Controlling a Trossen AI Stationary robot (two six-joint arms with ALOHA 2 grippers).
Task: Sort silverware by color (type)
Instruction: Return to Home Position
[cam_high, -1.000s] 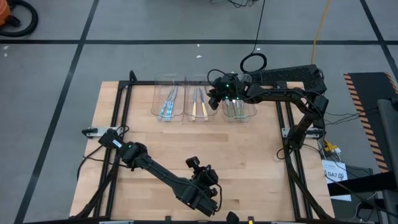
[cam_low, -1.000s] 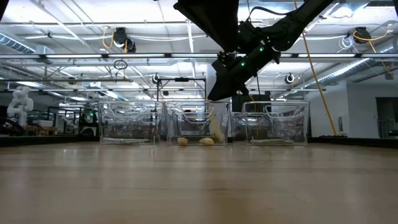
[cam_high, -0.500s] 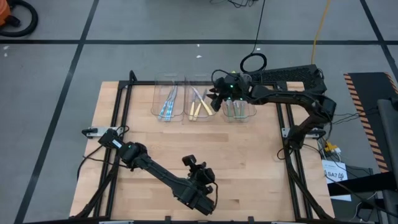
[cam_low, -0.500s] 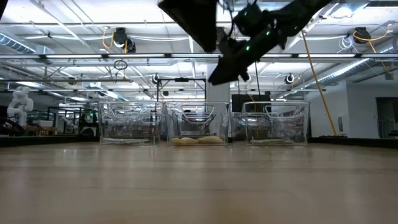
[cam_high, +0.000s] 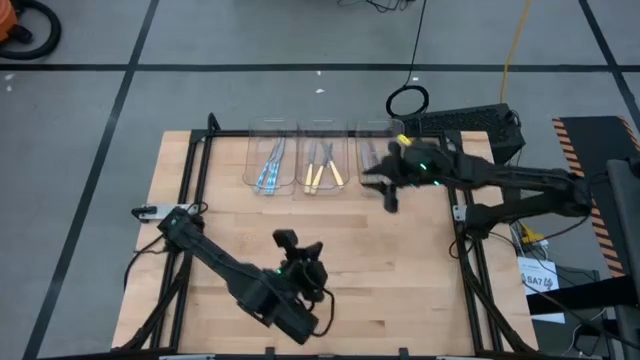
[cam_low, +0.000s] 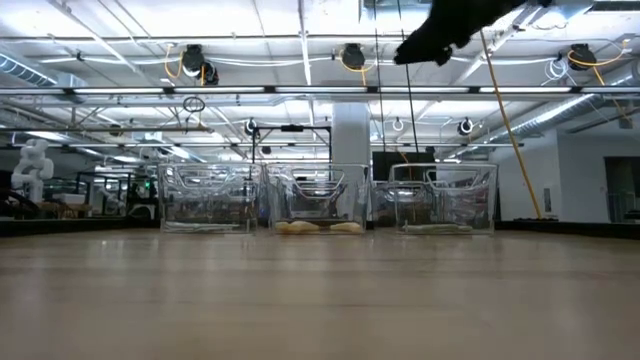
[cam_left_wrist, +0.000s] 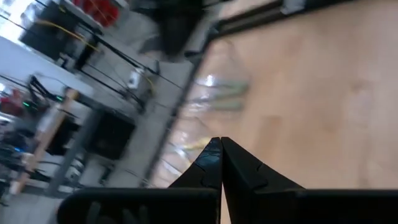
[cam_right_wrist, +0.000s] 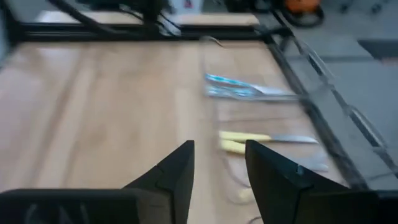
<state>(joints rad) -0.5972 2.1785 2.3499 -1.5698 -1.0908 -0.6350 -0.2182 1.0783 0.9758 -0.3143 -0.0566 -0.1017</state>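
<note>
Empty right tool is released, hanging over the bench just in front of the right bin. Empty left tool is clenched at the bench's near side. The left bin holds blue-handled silverware and the middle bin holds yellow-handled silverware. The right bin's contents look greenish, but that's hard to tell.

Right arm outstretched, right tool with fingers parted, left arm folded, left tool pinched together
</note>
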